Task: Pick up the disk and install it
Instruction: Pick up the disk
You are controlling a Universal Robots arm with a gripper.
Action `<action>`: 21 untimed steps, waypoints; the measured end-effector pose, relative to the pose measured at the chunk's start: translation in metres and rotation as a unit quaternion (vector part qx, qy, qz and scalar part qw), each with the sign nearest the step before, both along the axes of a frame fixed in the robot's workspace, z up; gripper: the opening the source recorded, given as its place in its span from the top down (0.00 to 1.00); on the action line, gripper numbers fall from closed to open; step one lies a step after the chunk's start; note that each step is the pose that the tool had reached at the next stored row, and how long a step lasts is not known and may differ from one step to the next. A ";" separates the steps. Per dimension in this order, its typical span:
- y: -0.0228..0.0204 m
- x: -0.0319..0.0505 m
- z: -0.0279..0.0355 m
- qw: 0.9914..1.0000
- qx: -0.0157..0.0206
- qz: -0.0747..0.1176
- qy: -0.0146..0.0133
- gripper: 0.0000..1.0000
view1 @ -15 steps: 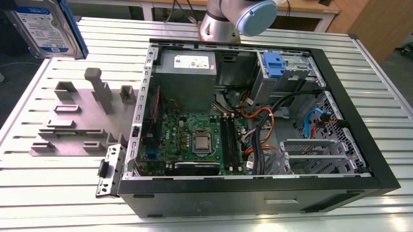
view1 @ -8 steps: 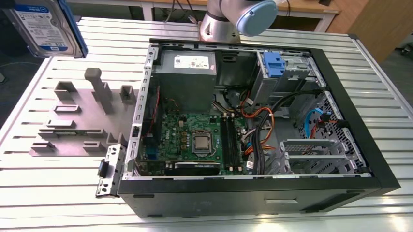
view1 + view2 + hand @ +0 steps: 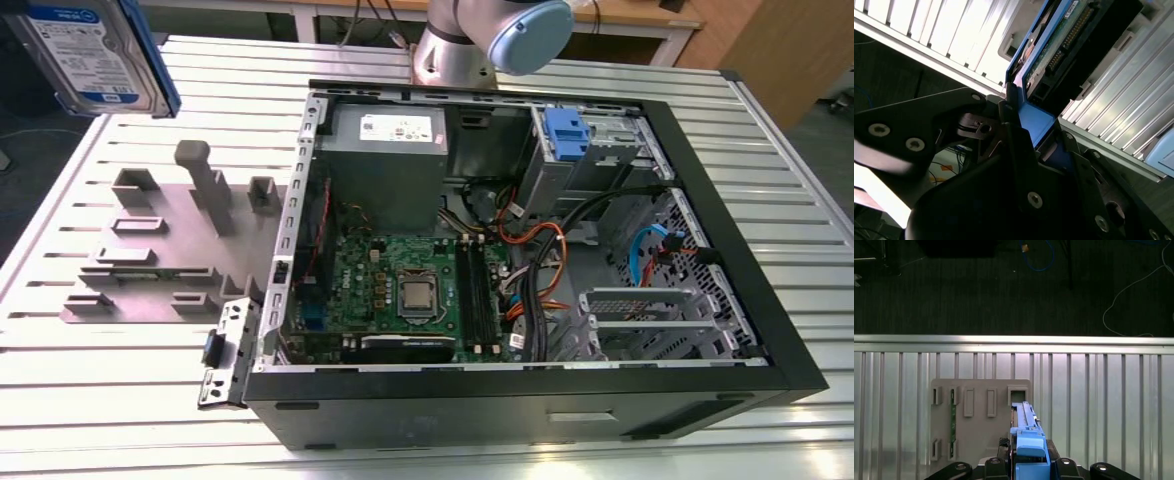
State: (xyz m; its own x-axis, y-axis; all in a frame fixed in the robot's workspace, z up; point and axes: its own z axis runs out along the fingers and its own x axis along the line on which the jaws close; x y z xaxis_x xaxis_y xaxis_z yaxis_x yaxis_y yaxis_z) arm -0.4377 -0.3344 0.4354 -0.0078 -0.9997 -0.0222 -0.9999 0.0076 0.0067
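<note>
disk (image 3: 94, 50) held clear of the bench (image 3: 80, 400), over the grey fixture (image 3: 174, 240) at the exterior view's left | tool (image 3: 1036, 127) clamped on its blue rail | step: carrying, we judge; not yet installed | open case (image 3: 534, 250) well apart; we reckon its wall and loose cables (image 3: 567, 235) demand clearance

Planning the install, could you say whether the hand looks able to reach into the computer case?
Probably yes: the case lies open upward and the hand, shut on the disk, hangs above the table beside it. Cables inside may crowd it.
</note>
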 end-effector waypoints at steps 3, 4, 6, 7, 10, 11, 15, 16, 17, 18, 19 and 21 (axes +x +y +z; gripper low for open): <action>0.0000 0.0000 0.0010 1.000 0.000 0.000 0.000 0.64; 0.0000 0.0000 0.0012 1.000 0.000 0.000 0.000 0.64; 0.0001 0.0000 0.0013 1.000 0.000 0.000 0.000 0.64; 0.0000 0.0000 0.0013 1.000 0.001 0.000 0.000 0.64; 0.0000 0.0000 0.0013 1.000 0.001 0.000 0.000 0.64; 0.0000 0.0000 0.0013 1.000 0.001 0.000 0.000 0.64; 0.0000 0.0000 0.0024 1.000 0.001 0.000 0.000 0.64; 0.0000 0.0000 0.0030 1.000 0.001 0.000 0.000 0.64; 0.0000 0.0000 0.0039 1.000 0.001 0.000 0.000 0.64; 0.0000 0.0000 0.0047 1.000 0.001 0.000 0.000 0.64; 0.0000 0.0000 0.0056 1.000 0.001 0.000 0.000 0.64; 0.0000 0.0000 0.0076 1.000 0.001 0.000 0.000 0.64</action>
